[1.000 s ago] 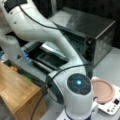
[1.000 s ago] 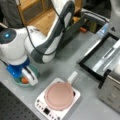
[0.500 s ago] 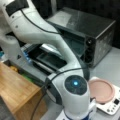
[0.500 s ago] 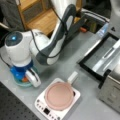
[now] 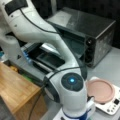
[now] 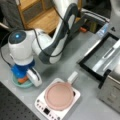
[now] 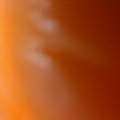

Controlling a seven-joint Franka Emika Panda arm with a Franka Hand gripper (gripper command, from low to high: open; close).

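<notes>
Front views opposed, sharing oven [image 5: 82, 37], wrist view perhaps pressed against orange surface [image 7: 60, 60]

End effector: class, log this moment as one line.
end effector down over orange item in teal dish | wrist view all orange | pink pan on induction cooker | oven door open

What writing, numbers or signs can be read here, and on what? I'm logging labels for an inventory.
None can be read.
White induction cooker: small dark display and buttons, too blurred to read.
Toaster oven: knobs show no legible marks.
Gripper, down in the teal dish over an orange thing: no lettering shows.
</notes>
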